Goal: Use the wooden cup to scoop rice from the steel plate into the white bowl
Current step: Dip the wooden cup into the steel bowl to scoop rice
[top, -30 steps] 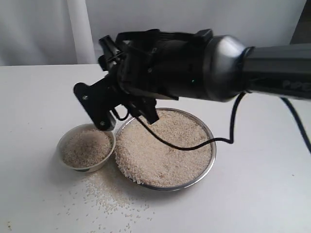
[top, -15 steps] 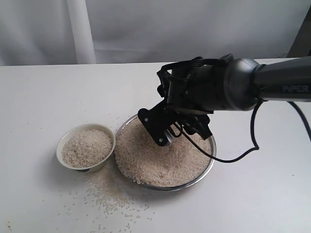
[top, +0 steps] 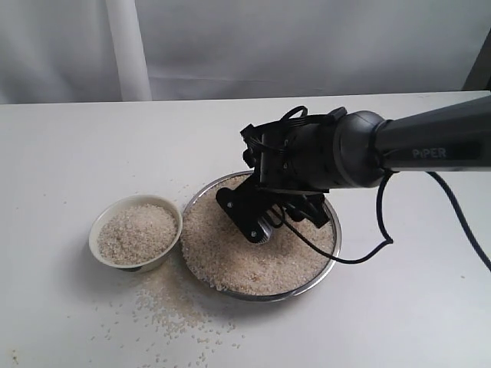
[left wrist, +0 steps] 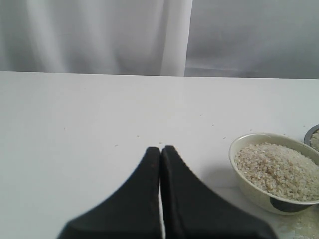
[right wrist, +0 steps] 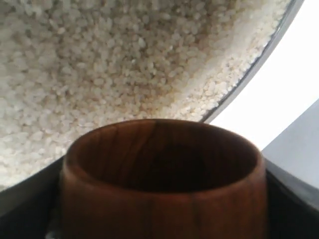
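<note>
The steel plate [top: 334,228] holds a wide bed of rice [top: 245,257]. My right gripper [top: 257,222] hangs low over the plate's middle, shut on the wooden cup [right wrist: 162,184]. The cup's dark inside looks empty, and its mouth faces the rice [right wrist: 99,74] close by the plate's rim [right wrist: 264,59]. In the exterior view the gripper hides the cup. Left of the plate stands the white bowl [top: 97,234], heaped with rice [top: 138,230]. My left gripper [left wrist: 160,148] is shut on nothing, above the bare table beside the bowl [left wrist: 239,147].
Loose grains [top: 169,307] are scattered on the white table in front of the bowl and plate. A black cable [top: 360,257] loops from the right arm over the plate's right rim. A pale curtain hangs behind the table.
The right arm swung from above the white bowl rightwards to the steel plate and came down close to the rice, with the cup held throughout.
</note>
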Motion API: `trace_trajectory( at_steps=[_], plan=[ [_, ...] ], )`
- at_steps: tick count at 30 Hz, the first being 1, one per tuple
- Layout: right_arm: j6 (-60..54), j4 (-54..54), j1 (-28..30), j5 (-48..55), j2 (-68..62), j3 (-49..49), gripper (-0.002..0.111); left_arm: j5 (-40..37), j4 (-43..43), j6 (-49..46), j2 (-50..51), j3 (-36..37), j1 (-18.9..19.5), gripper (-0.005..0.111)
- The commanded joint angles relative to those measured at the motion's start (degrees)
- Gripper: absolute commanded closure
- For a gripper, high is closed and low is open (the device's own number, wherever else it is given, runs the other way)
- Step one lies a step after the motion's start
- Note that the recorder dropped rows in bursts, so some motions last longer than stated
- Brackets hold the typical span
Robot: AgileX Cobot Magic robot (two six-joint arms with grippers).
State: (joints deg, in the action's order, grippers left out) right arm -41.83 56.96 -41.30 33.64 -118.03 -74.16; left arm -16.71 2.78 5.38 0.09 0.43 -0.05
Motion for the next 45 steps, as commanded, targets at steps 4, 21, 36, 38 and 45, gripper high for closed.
trace_trajectory(
  at_steps=[4,21,36,38,45],
  plan=[
    [1.4,2.0,0.1,-1.8,-1.2,0.0,0.108,0.4,-0.3,0.1,-0.1,-0.4,-0.2,0.107],
    [3.2,1.1,-0.6,0.3,-7.5,-7.0,0.108,0.4,-0.3,0.1,-0.1,-0.4,-0.2,0.107],
    [1.3,-3.6,-5.4,0.2,-7.7,-7.0,0.108,0.4,-0.3,0.1,-0.1,-0.4,-0.2,0.107],
    [1.3,-4.6,-6.0,0.2,-7.7,-7.0,0.108,0.4,-0.3,0.1,-0.1,-0.4,-0.2,0.107],
    [1.3,-9.9,-6.7,0.1,-7.1,-7.0,0.108,0.4,-0.3,0.1,-0.1,-0.4,-0.2,0.107]
  ],
)
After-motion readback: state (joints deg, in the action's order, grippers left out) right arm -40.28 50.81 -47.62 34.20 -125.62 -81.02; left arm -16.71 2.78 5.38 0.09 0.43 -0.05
